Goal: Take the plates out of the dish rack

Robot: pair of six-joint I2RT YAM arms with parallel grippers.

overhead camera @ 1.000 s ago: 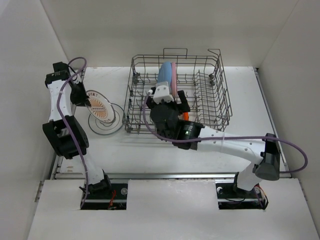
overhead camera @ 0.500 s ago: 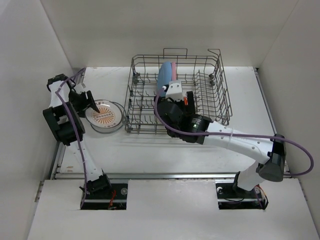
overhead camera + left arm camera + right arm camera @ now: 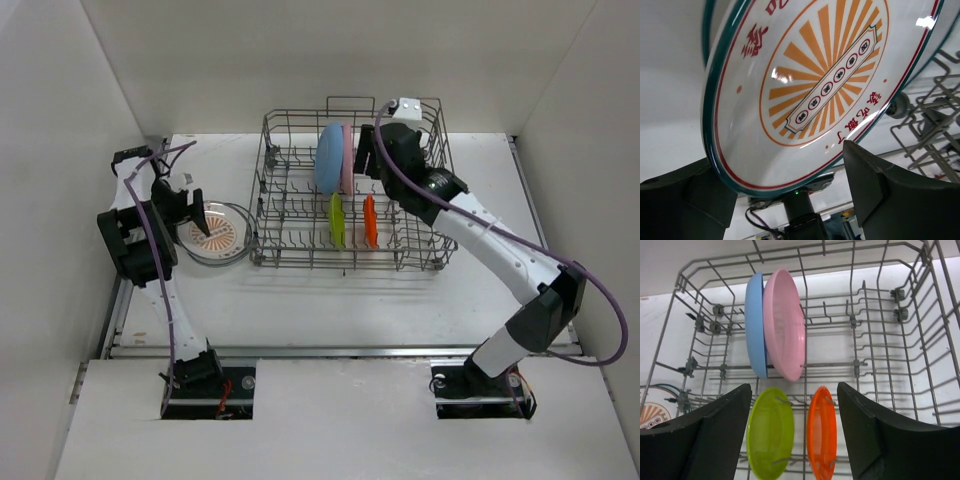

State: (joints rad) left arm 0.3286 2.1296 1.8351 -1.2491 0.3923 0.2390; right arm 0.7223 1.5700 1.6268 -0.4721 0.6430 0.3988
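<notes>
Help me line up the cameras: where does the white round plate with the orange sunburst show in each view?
Top external: white sunburst plate lies left of the grey wire dish rack.
Left wrist: the plate fills the frame.
Right wrist: the plate peeks in bottom-left.
Shared landmark: the rack.

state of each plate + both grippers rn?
light blue plate: upright in dish rack
pink plate: upright in rack, beside light blue
lime green plate: upright in rack
orange plate: upright in rack
sunburst plate: out of rack, on lower plate
left gripper: open, at sunburst plate
right gripper: open, empty, over rack
</notes>
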